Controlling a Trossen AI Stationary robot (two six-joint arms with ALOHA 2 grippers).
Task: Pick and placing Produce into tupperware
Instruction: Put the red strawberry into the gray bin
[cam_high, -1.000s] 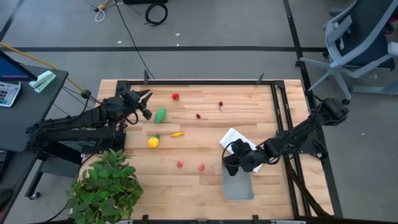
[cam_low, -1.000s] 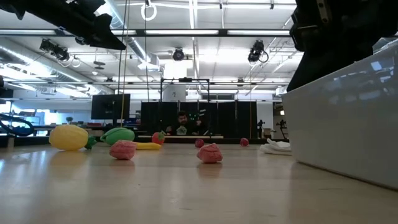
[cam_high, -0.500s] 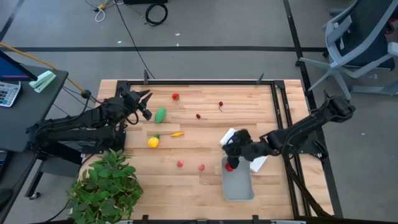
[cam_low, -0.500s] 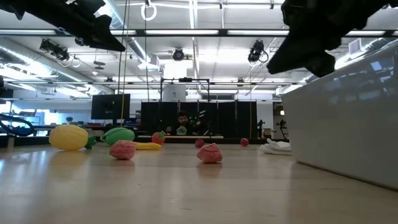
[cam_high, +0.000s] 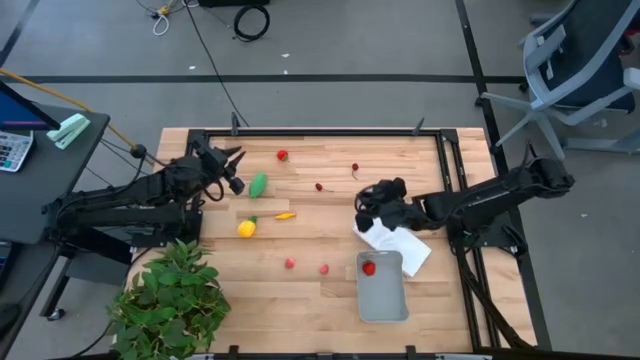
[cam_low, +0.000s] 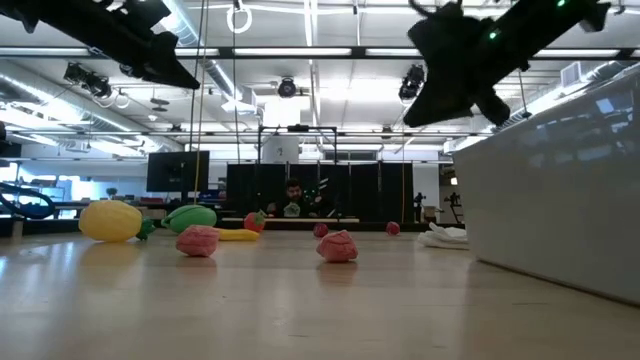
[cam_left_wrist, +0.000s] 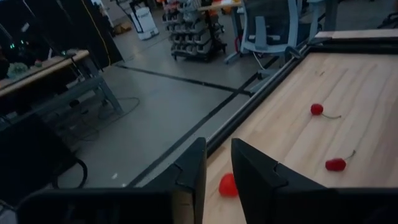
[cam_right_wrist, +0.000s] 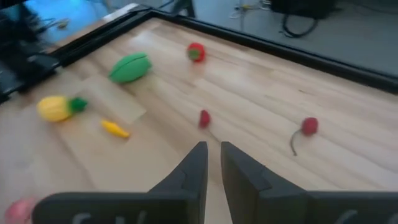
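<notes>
The pale grey tupperware (cam_high: 384, 290) lies near the table's near edge, with one small red piece (cam_high: 368, 267) inside at its far end. Loose on the wood lie the green oval (cam_high: 259, 184), the yellow lemon (cam_high: 246, 228), a thin orange piece (cam_high: 286, 215), two red pieces (cam_high: 290, 263) (cam_high: 324, 269), a red berry (cam_high: 282, 155) and two cherries (cam_high: 319, 186) (cam_high: 354, 168). My right gripper (cam_high: 364, 201) hovers above the white cloth's far edge, empty, with a narrow gap between its fingers (cam_right_wrist: 196, 163). My left gripper (cam_high: 236, 170) waits just left of the green oval, its fingers slightly apart.
A white cloth (cam_high: 398, 246) lies beside the tupperware's far end, under my right arm. A leafy potted plant (cam_high: 168, 300) fills the near left corner. A black frame rail (cam_high: 330, 131) borders the table. A person (cam_low: 292, 194) sits far behind it.
My right gripper has risen from the tupperware's far end and moved toward the far edge, past the white cloth. The small red piece, hidden under the gripper a second ago, now lies uncovered in the tupperware. The left arm has kept still.
</notes>
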